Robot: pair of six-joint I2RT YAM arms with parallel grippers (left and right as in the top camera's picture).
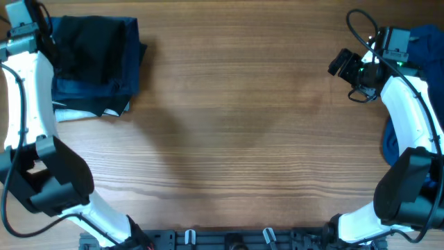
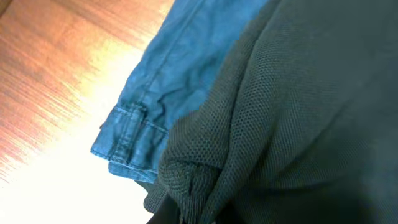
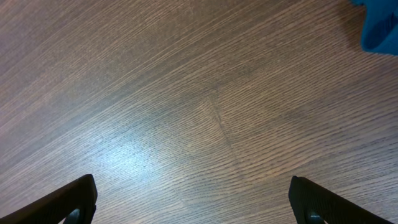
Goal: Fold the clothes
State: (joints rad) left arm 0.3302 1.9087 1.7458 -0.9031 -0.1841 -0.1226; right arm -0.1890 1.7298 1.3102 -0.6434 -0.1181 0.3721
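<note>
A stack of the clothes lies at the far left of the table, with a black mesh shirt (image 1: 90, 45) on top of a blue garment (image 1: 104, 87). My left gripper (image 1: 43, 31) is at the stack's left edge. The left wrist view shows the black shirt (image 2: 298, 106) bunched into a pinch at the gripper (image 2: 189, 218), shut on it, and a blue hem (image 2: 134, 134) beside it. My right gripper (image 1: 340, 64) hovers open over bare wood, its fingertips (image 3: 78, 199) wide apart with nothing between them.
More blue clothes (image 1: 424, 40) lie at the far right edge behind the right arm, and a corner of them shows in the right wrist view (image 3: 379, 28). A white scrap (image 1: 69, 113) peeks from under the left stack. The wooden table (image 1: 236, 125) spans the middle.
</note>
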